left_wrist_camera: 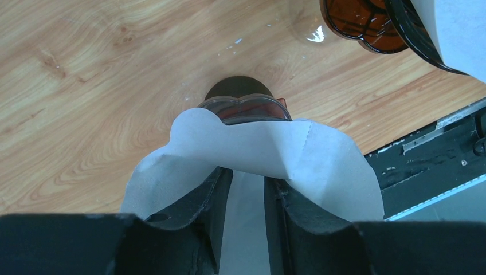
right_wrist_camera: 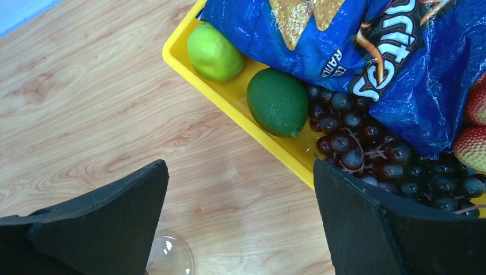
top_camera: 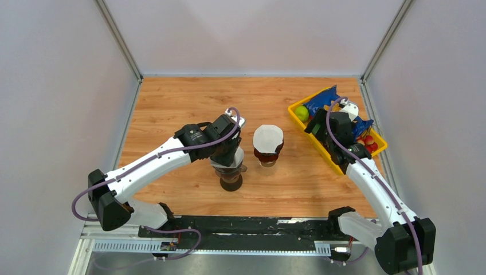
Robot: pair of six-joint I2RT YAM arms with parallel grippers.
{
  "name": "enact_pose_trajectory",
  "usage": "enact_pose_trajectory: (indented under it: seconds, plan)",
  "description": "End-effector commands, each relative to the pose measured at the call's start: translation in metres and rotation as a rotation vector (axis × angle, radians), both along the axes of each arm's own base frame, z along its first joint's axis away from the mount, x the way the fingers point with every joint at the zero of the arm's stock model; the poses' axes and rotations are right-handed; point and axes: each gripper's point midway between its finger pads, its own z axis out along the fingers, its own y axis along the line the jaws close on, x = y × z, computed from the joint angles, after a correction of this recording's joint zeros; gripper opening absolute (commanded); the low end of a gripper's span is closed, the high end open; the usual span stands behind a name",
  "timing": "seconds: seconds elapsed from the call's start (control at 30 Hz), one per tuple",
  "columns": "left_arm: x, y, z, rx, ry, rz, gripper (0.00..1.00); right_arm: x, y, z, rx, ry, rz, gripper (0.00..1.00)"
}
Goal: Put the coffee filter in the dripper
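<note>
- Coffee filter (left_wrist_camera: 258, 149): the left wrist view shows it draped over the left gripper (left_wrist_camera: 248, 183), whose jaws are narrowly parted, just above the dripper (left_wrist_camera: 245, 107) at frame centre.
- Top view: the arm partly covers that filter.
- A second dripper (top_camera: 267, 156) stands just to the right.
- Right gripper (right_wrist_camera: 240, 172): jaws wide and empty, at the yellow tray (right_wrist_camera: 229, 97) rim.

robot lab test cell: wood-grain table (top_camera: 189, 97) boxed in by plain grey panels (top_camera: 57, 86) on metal posts (top_camera: 120, 40), left arm (top_camera: 149, 163) and right arm (top_camera: 372, 183) bolted to a black rail (top_camera: 240, 226), yellow tray (right_wrist_camera: 238, 106) of prop food.
</note>
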Motion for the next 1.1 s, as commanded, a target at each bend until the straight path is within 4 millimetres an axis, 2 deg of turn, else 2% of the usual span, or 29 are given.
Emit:
enact_pose_trajectory:
  seconds: [0.0,0.43,0.8,1.07]
  plan:
    - [0.0013,-0.0004,0.0038,0.012,-0.020,-0.012,0.38,0.0053,-0.0032,0.0083,-0.005,-0.038,-0.017,1.00]
    - [0.0004,-0.0029,0.0015,0.027,-0.013,-0.024,0.49,0.0053,-0.0032,0.0087,-0.007,-0.039,-0.016,1.00]
    - [-0.0034,-0.0044,-0.0024,0.030,0.004,-0.035,0.48,0.0051,-0.0033,0.0083,-0.007,-0.037,-0.015,1.00]
    - [-0.0063,-0.0066,-0.0015,0.020,0.015,-0.044,0.51,0.0044,-0.0040,0.0094,-0.008,-0.041,-0.016,1.00]
